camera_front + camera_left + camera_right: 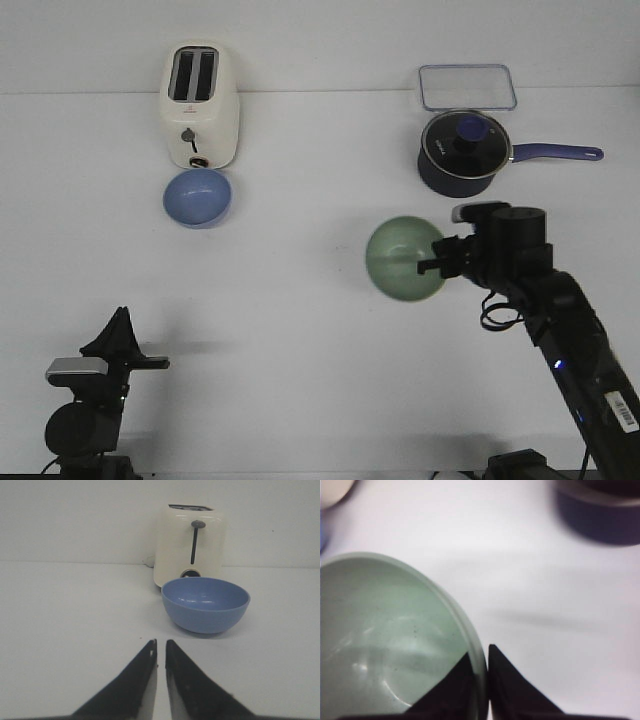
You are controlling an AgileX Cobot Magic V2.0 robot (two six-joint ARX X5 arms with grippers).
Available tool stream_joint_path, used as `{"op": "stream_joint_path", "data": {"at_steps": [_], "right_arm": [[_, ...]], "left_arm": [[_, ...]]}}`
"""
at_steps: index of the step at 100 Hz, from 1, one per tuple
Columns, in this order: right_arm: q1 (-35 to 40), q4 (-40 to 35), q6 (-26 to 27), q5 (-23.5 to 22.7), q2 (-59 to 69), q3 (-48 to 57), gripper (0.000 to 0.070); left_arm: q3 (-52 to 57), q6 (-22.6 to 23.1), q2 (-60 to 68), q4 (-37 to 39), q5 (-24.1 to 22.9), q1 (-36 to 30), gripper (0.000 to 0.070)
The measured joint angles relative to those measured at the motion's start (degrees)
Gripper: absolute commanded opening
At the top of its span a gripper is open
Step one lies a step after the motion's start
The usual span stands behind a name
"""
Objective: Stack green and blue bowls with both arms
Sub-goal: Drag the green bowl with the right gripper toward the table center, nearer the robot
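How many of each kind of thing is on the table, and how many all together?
Bowls: 2, the blue bowl and the green bowl, which the right gripper holds by its rim.
Toaster: 1
Saucepan: 1
Clear container lid: 1
Total: 5

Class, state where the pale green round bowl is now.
In the front view the pale green round bowl is right of centre, gripped at its rim by the right gripper, nearer than the navy saucepan.

Front overhead and left wrist share toaster [201, 105]
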Motion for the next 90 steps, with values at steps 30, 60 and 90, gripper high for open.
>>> {"op": "stream_joint_path", "data": {"at_steps": [30, 60, 90], "right_arm": [[16.8, 9.9, 4.5, 3.5, -0.1, -11.1, 0.0000], [23.0, 13.5, 7.7, 4.8, 3.1, -18.6, 0.0000], [23.6, 14.3, 7.7, 4.7, 5.1, -19.2, 0.0290]], "left_arm": [[0.0, -0.2, 0.0, 0.0, 0.0, 0.0, 0.0014], [0.0, -4.2, 0.0, 0.0, 0.0, 0.0, 0.0013], [0.0, -14.5, 0.0, 0.0, 0.0, 0.0, 0.0011]]}}
